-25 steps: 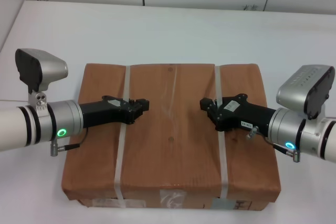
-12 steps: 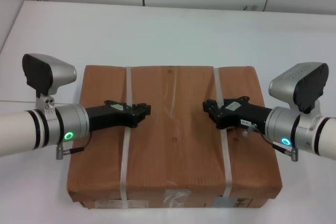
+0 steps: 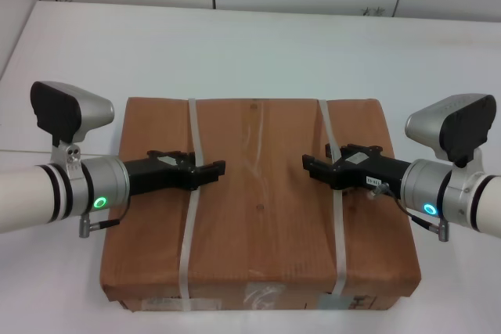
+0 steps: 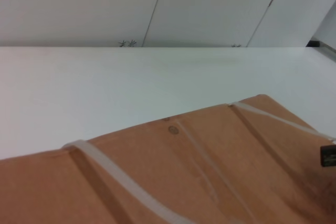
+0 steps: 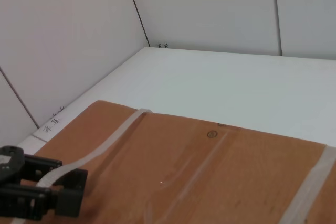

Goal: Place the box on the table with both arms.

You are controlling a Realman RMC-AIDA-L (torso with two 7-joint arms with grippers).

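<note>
Two arms are reaching inward over the box (image 3: 258,201), one from each side, with the white counter (image 3: 258,48) spreading wide beyond it. To the left of the box a strip of bare counter is showing, and far more open surface is lying behind it, up to the wall panels. The box is sitting at the near part of the counter, its front labelled side fully in the head view near the bottom.

The left arm is lying roughly level across the left edge of the box, its silver wrist and green ring light hanging off that edge. The left pincer (image 3: 213,167) is pointing toward the middle, just past the left strap (image 3: 190,217), low over the cardboard top; whether it is touching cannot be told. Its fingers are partly open and opening, with nothing between them.

The taped middle seam is lying uncovered between the two pincers, which are well apart.

The right pincer (image 3: 310,165) is mirroring this, its tip just inside the right strap (image 3: 335,217), fingers likewise partly open and empty. The right wrist is hanging over the right edge, where another narrow band of counter is showing.
</note>
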